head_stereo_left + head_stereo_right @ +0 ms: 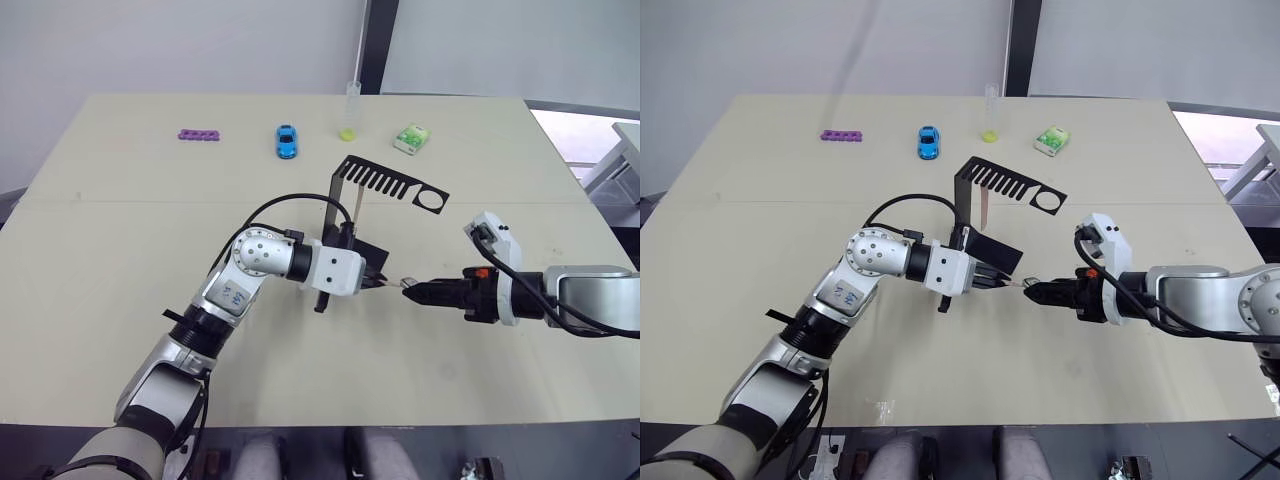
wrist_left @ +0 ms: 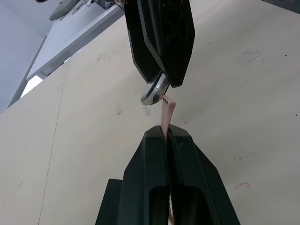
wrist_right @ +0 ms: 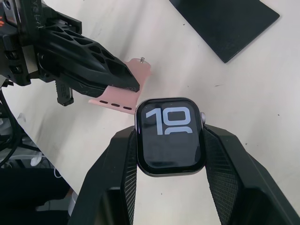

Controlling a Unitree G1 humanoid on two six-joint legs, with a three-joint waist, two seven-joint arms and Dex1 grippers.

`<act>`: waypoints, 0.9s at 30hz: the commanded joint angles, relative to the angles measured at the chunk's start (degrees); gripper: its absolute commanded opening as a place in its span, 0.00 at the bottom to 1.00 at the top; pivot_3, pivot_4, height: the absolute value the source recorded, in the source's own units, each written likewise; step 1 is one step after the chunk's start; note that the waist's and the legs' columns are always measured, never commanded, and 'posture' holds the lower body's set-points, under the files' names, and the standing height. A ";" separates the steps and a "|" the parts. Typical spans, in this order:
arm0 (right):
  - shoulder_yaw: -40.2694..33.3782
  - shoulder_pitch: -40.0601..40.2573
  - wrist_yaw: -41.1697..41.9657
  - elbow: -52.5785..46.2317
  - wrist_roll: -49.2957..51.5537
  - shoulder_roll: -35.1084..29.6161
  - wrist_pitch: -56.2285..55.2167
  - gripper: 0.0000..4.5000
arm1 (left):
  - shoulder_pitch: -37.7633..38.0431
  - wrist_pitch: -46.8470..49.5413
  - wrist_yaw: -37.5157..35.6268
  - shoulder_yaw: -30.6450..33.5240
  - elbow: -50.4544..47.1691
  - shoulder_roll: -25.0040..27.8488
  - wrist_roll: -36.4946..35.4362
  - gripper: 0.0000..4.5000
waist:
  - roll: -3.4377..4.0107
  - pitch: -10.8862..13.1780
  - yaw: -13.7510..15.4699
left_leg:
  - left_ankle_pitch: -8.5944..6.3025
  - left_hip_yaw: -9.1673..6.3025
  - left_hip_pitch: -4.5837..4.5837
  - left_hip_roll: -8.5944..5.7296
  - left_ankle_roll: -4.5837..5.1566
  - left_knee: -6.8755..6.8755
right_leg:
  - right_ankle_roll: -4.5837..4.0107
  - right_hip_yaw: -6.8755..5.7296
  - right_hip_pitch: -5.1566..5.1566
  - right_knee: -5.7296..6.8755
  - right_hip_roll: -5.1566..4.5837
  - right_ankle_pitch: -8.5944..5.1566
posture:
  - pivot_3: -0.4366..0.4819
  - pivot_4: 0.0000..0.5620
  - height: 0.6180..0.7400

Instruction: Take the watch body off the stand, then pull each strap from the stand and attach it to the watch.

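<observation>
Clamped by its sides in our right gripper [image 3: 169,140], the watch body [image 3: 169,138] meets a pink strap [image 3: 123,91] pinched in our left gripper [image 2: 167,136], just near of the stand [image 1: 385,180], so the strap's end can slide in.

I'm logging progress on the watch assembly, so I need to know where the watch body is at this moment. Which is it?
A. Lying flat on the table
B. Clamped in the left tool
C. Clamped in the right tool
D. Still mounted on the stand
C: the right wrist view shows the watch body clamped between the right tool's two fingers, while the left tool pinches a strap up against it, away from the stand.
</observation>
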 commanded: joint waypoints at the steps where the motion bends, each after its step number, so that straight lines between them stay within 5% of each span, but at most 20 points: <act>1: -1.03 -0.64 0.06 -1.46 1.33 -0.67 -0.51 0.35 | -0.78 -0.56 0.66 0.22 -0.93 -0.36 -0.24 0.00 | 0.00 0.00 0.00 | 0.00 0.00 0.00 0.00 0.00 0.00 | 0.00 0.00 0.00 0.00 0.00 0.00 | 0.48 0.27 1.00; 27: -1.99 0.43 0.74 -1.33 0.40 -1.31 -0.23 0.35 | -1.32 -0.65 0.65 0.21 -0.26 -0.66 -0.12 0.00 | 0.00 0.00 0.01 | 0.00 0.00 0.00 0.00 0.00 0.01 | 0.00 0.00 0.00 0.01 0.00 0.00 | 0.48 0.27 1.00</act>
